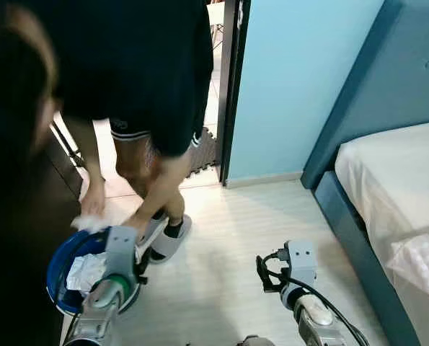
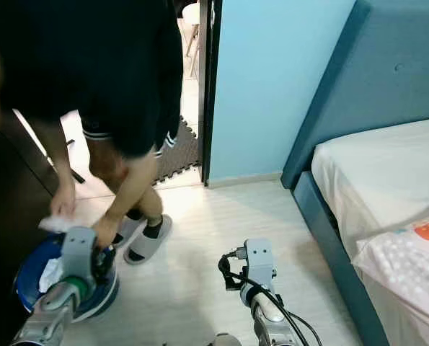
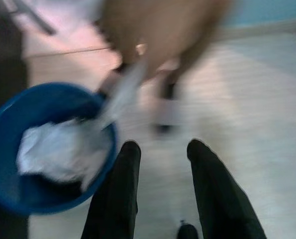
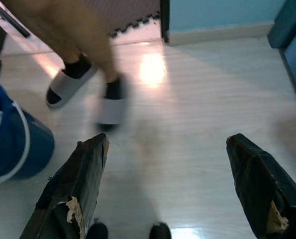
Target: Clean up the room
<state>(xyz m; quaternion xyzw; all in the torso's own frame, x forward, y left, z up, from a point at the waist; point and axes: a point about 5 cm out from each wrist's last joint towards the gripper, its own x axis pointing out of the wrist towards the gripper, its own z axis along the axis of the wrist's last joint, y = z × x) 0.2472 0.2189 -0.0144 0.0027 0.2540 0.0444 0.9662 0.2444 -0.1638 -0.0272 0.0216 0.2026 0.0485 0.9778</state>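
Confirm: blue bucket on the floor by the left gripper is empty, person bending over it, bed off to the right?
Not empty. The left wrist view shows crumpled white paper inside the blue bucket. The rest holds: the bucket is on the floor by the left gripper, the person bends over it, the bed is to the right.

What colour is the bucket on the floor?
Blue bucket, with white paper inside; clearest in the left wrist view.

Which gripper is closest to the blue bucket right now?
The left gripper, open beside the blue bucket holding white paper; the right gripper hangs further away, nearer the bed.
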